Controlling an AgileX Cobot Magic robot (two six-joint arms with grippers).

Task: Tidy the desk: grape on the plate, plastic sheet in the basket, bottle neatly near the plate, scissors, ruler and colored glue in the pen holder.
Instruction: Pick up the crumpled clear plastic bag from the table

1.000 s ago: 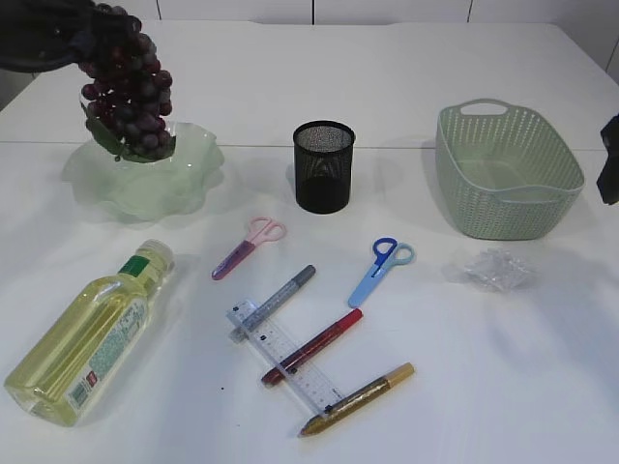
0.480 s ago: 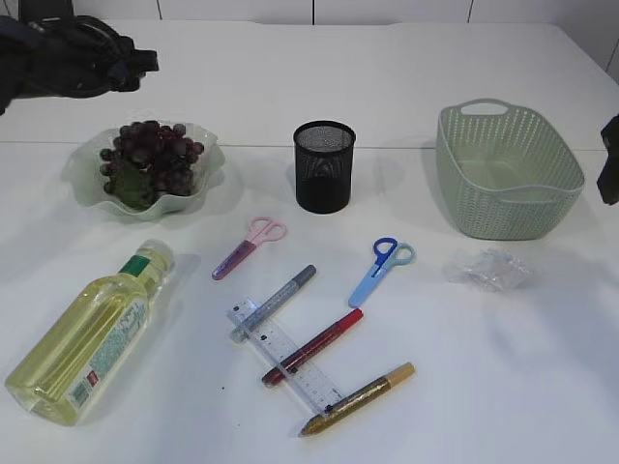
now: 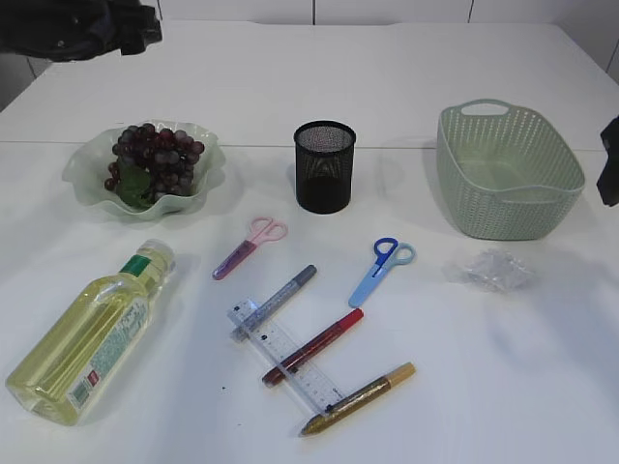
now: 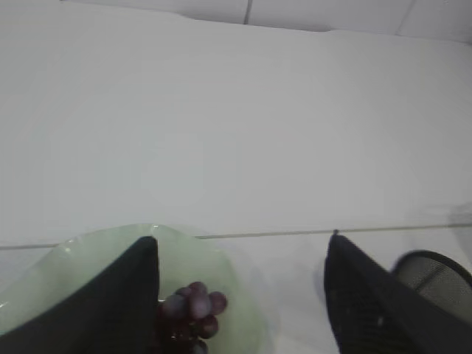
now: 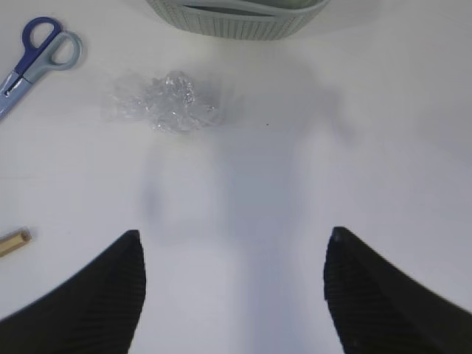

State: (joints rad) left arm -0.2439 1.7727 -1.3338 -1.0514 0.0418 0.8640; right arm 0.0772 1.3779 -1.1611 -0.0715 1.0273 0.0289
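The dark grape bunch [image 3: 155, 159] lies in the pale green wavy plate [image 3: 82, 172]. My left gripper [image 4: 243, 237] hovers open and empty above the plate's far side, at the top left of the exterior view. A yellow bottle [image 3: 92, 333] lies on its side at front left. Pink scissors [image 3: 250, 247], blue scissors [image 3: 381, 271], a clear ruler [image 3: 290, 360] and silver [image 3: 276, 300], red [image 3: 314, 345] and gold [image 3: 358, 398] glue pens lie in front of the black mesh pen holder [image 3: 324, 166]. The crumpled plastic sheet [image 5: 166, 103] rests ahead of my open right gripper [image 5: 234, 232].
The green woven basket [image 3: 508, 174] stands at the right, just behind the plastic sheet. The red glue pen lies across the ruler. The right arm shows only at the exterior view's right edge.
The grape bunch went from hanging in my left gripper down into the plate. The left gripper opened, let it go and is still above the plate. The right arm stayed still.
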